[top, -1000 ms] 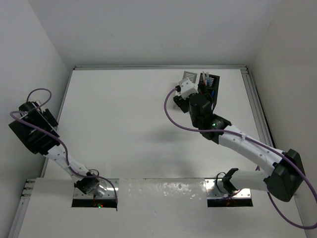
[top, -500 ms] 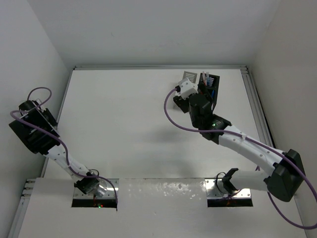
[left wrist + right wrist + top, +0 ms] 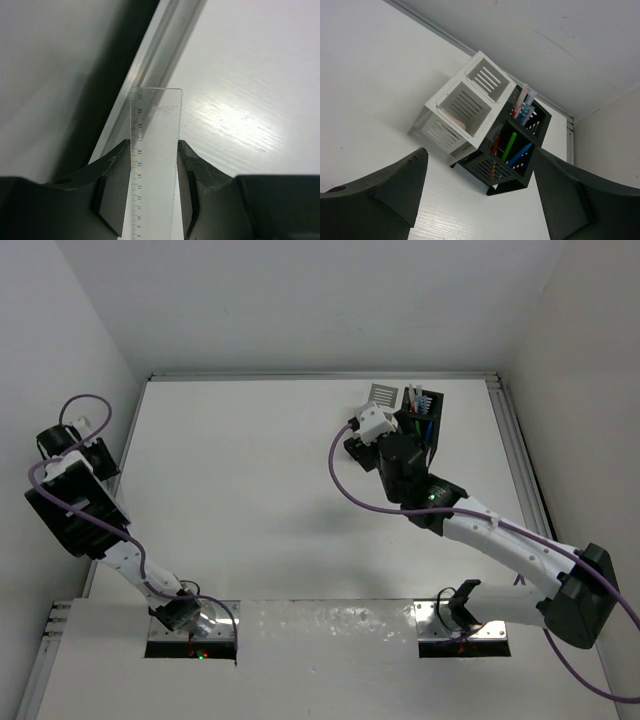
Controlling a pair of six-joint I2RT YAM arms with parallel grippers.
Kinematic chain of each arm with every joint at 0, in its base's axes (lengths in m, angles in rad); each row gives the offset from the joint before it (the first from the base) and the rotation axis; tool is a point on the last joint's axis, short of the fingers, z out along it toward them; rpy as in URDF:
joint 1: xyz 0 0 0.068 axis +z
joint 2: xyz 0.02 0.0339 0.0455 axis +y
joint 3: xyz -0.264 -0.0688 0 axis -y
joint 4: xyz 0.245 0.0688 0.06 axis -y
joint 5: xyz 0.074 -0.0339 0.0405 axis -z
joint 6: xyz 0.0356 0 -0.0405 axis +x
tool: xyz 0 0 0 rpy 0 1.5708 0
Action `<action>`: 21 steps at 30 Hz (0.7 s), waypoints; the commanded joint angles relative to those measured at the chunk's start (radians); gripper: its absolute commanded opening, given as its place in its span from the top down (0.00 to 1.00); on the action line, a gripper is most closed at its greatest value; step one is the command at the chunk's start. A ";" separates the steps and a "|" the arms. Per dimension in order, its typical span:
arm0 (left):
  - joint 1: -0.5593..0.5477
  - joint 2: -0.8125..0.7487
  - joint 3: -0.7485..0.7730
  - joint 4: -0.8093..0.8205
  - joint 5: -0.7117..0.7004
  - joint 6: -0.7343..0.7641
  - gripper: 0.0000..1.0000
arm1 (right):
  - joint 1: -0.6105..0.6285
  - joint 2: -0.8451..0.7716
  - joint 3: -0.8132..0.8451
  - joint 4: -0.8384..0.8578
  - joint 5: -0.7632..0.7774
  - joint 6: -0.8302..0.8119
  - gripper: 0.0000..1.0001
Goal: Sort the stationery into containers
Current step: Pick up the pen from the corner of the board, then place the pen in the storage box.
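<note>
My left gripper [image 3: 154,145] is shut on a clear plastic ruler [image 3: 156,115], which sticks out forward over the table's left rail. In the top view it [image 3: 95,455] is at the far left edge. My right gripper [image 3: 479,152] is open and empty, hovering in front of the two containers. The white container [image 3: 465,107] holds a pink eraser [image 3: 454,120]. The black container [image 3: 517,145], touching its right side, holds red, green and blue pens [image 3: 509,146] in the near compartment and more pens [image 3: 522,106] in the far one. Both containers also show in the top view [image 3: 383,395] [image 3: 428,425].
A metal rail [image 3: 150,65] runs along the table's left edge beside the wall. The containers stand at the back right, close to the back wall [image 3: 545,45] and the right rail [image 3: 515,440]. White table surface [image 3: 250,490] lies between the two arms.
My left arm has swung its wrist farther along the left edge, with the ruler still held. My right gripper has shifted slightly left and back from the containers.
</note>
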 commanded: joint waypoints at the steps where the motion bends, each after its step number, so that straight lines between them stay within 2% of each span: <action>1: -0.032 -0.087 0.050 0.013 0.047 0.026 1.00 | 0.014 -0.002 0.053 0.020 -0.029 0.037 0.17; 7: -0.123 -0.168 0.143 -0.081 0.139 0.027 1.00 | 0.014 0.033 0.170 -0.073 -0.172 0.142 0.16; 12: -0.274 -0.256 0.243 -0.141 0.164 0.055 1.00 | 0.006 0.116 0.368 -0.158 -0.209 0.240 0.18; 15: -0.357 -0.291 0.291 -0.208 0.219 0.086 1.00 | -0.008 0.139 0.464 -0.176 -0.264 0.324 0.26; 16: -0.377 -0.305 0.320 -0.222 0.234 0.098 1.00 | -0.011 0.153 0.487 -0.180 -0.290 0.337 0.31; 19: -0.457 -0.335 0.373 -0.277 0.283 0.174 1.00 | -0.013 0.182 0.575 -0.195 -0.373 0.360 0.39; 20: -0.500 -0.349 0.378 -0.287 0.291 0.197 1.00 | -0.013 0.187 0.605 -0.193 -0.379 0.375 0.47; 21: -0.523 -0.363 0.380 -0.288 0.294 0.239 1.00 | -0.019 0.190 0.613 -0.181 -0.380 0.413 0.50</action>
